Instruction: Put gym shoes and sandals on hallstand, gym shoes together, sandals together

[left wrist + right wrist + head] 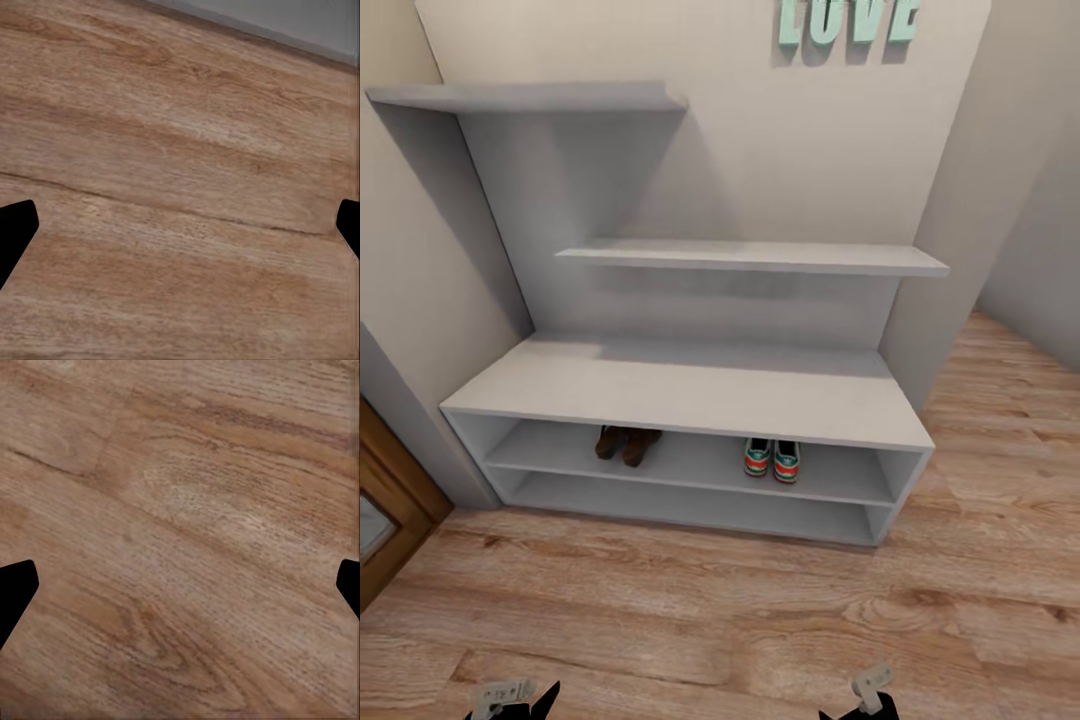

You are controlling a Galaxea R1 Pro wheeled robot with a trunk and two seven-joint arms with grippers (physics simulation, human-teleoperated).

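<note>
Both claws low, spread, over floor point(180, 150).

Two gym shoes point(772, 459) at right, two sandals point(626, 443) at left, one hallstand point(690, 385) with two low shelves, two wall shelves, four mint letters point(847, 20)

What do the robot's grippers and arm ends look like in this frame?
In the head view, each arm end shows a small pale grey bracket-like part above black pieces: left gripper, right gripper. In the wrist views the fingertips are plain matte black wedges. No cables are visible.
</note>
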